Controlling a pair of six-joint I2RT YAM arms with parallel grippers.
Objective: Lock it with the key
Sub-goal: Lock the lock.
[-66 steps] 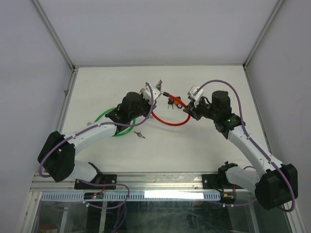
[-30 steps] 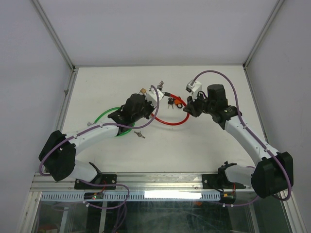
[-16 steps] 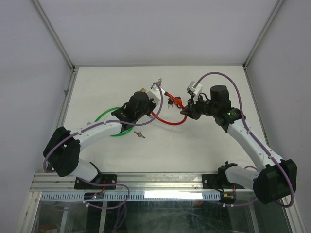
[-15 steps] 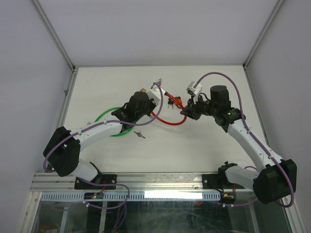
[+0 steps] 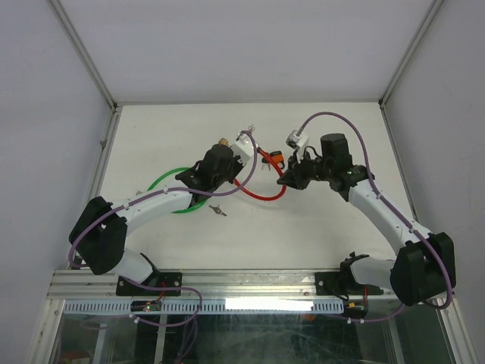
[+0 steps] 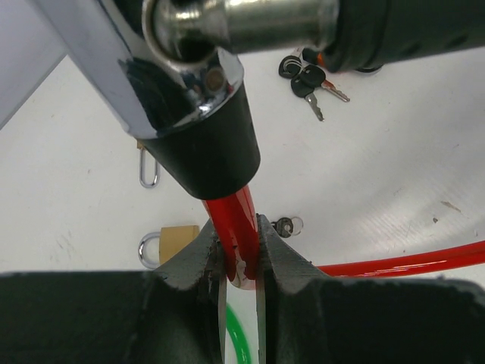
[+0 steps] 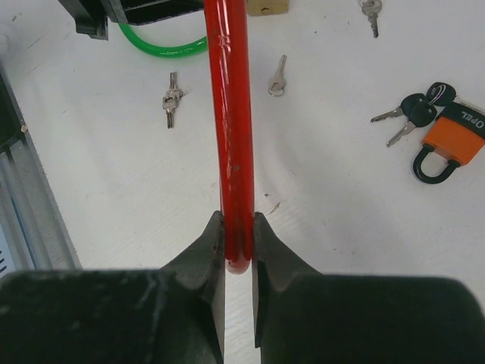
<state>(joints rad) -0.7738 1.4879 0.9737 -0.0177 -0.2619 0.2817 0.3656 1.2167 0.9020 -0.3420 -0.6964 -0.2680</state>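
Note:
A red cable lock [image 5: 261,199] hangs in a loop between both grippers above the white table. My left gripper [image 6: 239,236] is shut on the red cable [image 6: 231,216] just below its black collar [image 6: 212,155] and chrome lock head [image 6: 178,61]. My right gripper [image 7: 237,227] is shut on another stretch of the same cable [image 7: 229,114]. Seen from above, the left gripper [image 5: 244,148] and right gripper [image 5: 283,182] stand close together. A pair of black-headed keys [image 7: 415,112] lies on the table beside an orange padlock [image 7: 453,136]. Neither gripper holds a key.
A green cable [image 5: 163,186] lies under the left arm. A brass padlock [image 6: 176,243] and a small key [image 6: 286,225] lie below the left gripper. More loose keys [image 7: 171,98] [image 7: 277,76] lie on the table. Walls enclose the table on three sides.
The right gripper has moved a little left, toward the left gripper, and the red loop between them still sags. Both grips on the cable are unchanged.

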